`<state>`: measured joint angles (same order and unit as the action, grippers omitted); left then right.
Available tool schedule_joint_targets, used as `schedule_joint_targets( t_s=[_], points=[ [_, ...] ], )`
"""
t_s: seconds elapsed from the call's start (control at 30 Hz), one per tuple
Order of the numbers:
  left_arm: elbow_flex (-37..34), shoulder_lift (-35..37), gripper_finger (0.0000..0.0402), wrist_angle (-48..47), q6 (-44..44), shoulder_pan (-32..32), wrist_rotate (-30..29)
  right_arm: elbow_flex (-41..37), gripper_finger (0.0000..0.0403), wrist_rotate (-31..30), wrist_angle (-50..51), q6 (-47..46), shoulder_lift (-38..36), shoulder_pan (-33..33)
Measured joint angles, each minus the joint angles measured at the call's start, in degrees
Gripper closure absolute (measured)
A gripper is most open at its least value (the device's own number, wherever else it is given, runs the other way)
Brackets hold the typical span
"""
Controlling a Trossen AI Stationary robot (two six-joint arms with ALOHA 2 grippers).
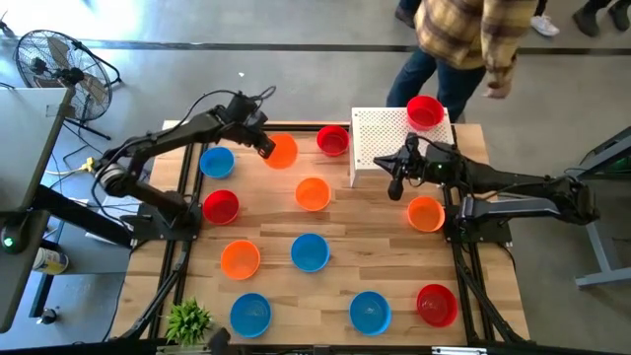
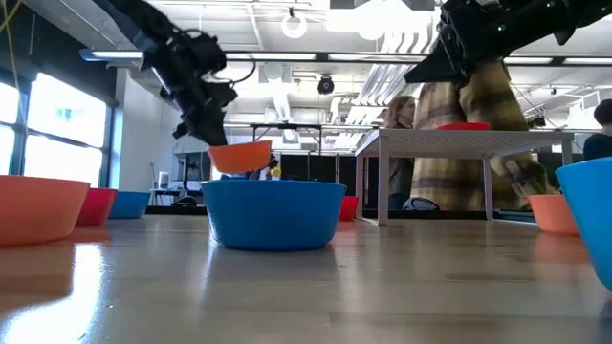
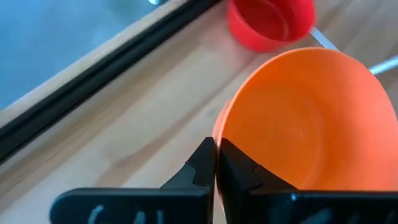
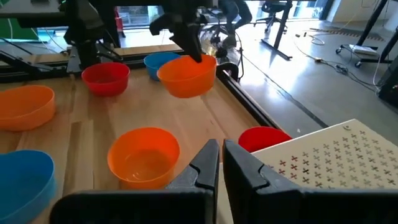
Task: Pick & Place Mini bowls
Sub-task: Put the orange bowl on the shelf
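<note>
One orange bowl is off the surface, pinched at its rim by my left pincer; the low view shows it hanging above the wood, so I judge I am mid-carry. A red bowl already sits on the white box, but I take the orange bowl in the middle of the wood as the drop spot. Next I need to swing the held bowl over that orange bowl, then lower it in and let go. My right pincer hovers at the box's near edge with its fingers almost together and empty. Other bowls lie scattered across the wood.
</note>
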<state>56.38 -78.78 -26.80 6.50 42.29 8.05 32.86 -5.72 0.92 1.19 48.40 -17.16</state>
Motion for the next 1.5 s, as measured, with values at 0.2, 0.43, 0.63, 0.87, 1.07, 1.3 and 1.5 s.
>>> schedule_joint_targets(
  t_s=[0.2,0.43,0.63,0.87,1.07,1.3,1.5],
  points=[
    [0.0,1.2,0.0400,-0.3,4.0,-9.7,-5.5,0.0,0.0391,-6.3,2.9,-3.3,0.0,5.2],
    [0.0,0.8,0.0400,1.9,7.7,-18.7,-11.9,0.0,0.0391,-13.1,5.7,-7.6,0.0,12.8],
    [0.0,0.8,0.0401,3.2,9.8,-22.9,-12.7,0.0,0.0389,-16.8,6.1,-8.7,0.0,18.4],
    [0.0,0.8,0.0401,5.0,11.8,-25.6,-12.7,0.0,0.0354,-19.9,6.1,-8.9,0.0,22.9],
    [0.0,0.8,0.0401,6.6,13.3,-26.8,-11.2,0.1,0.0324,-20.3,5.9,-8.7,0.4,25.0],
    [-0.1,-1.3,0.0401,7.4,15.0,-27.9,-10.3,0.1,0.0306,-19.5,4.3,-6.7,4.2,26.6],
    [0.2,-3.5,0.0401,7.1,17.0,-27.8,-9.9,4.7,0.0289,-18.8,6.9,-3.7,9.7,28.7]
  ],
)
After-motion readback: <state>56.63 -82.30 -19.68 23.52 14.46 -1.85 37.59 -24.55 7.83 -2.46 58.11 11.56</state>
